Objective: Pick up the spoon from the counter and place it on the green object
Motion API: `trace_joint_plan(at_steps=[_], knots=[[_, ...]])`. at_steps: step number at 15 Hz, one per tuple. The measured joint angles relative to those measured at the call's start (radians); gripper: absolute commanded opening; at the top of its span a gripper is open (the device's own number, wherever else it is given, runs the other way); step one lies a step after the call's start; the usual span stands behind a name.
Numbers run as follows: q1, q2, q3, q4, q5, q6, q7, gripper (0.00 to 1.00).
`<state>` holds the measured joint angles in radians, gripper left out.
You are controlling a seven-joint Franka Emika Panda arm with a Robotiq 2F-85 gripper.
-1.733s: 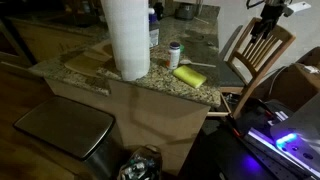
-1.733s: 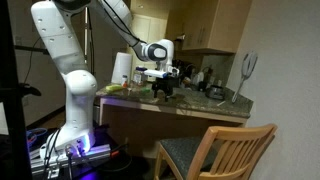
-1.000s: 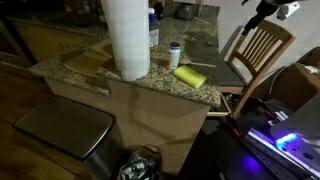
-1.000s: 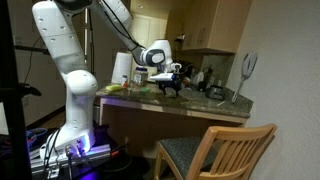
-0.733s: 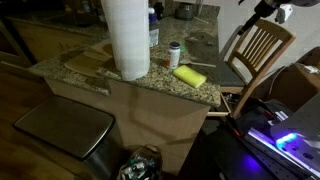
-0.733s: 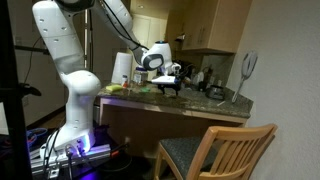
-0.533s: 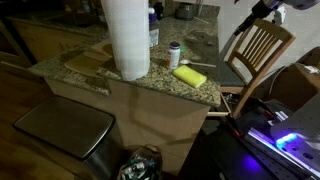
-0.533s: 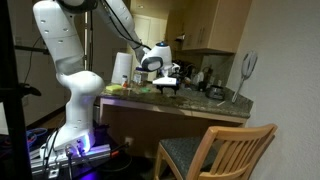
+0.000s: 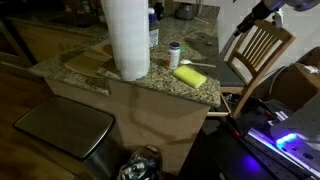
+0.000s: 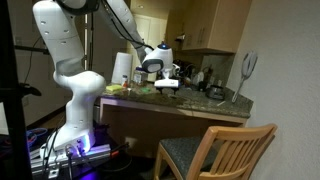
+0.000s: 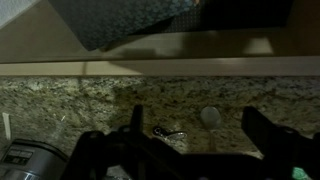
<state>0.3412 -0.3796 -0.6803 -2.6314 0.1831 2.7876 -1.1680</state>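
In the wrist view a pale spoon point(image 11: 210, 117) lies on the speckled granite counter point(image 11: 60, 105), bowl away from me and handle running back between my fingers. My gripper point(image 11: 197, 128) is open just above the counter, one dark finger on each side of the spoon and not touching it. In an exterior view the yellow-green block point(image 9: 189, 76) lies near the counter's near corner, far from the gripper point(image 9: 262, 6), which is mostly cut off at the top edge. In an exterior view the gripper point(image 10: 165, 86) is low over the counter.
A tall paper towel roll point(image 9: 126, 38) and a small white can point(image 9: 175, 53) stand near the green block. A small metal clip point(image 11: 168, 133) lies left of the spoon. A wooden chair point(image 9: 258, 50) stands beside the counter. A wall runs behind the counter's far edge point(image 11: 160, 68).
The gripper has moved farther along the counter, away from the green block. The block, can and roll have not moved.
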Motion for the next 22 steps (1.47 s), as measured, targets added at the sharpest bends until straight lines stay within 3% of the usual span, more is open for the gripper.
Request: trace_joint_plan(at_steps=[3, 6, 11, 15, 17, 20, 22], knots=[[0.118, 0.057, -0.070, 0.000, 0.070, 0.016, -0.068, 1.00], [0.220, 0.050, -0.076, 0.016, 0.105, 0.089, -0.092, 1.00], [0.255, 0.015, -0.060, 0.083, 0.104, 0.164, -0.044, 1.00], [0.257, 0.021, -0.060, 0.093, 0.104, 0.139, -0.031, 1.00], [0.323, 0.041, -0.129, 0.116, 0.148, 0.025, -0.054, 1.00], [0.525, 0.126, -0.327, 0.185, 0.326, -0.141, -0.165, 1.00], [0.619, 0.202, -0.425, 0.232, 0.422, -0.207, -0.200, 1.00]])
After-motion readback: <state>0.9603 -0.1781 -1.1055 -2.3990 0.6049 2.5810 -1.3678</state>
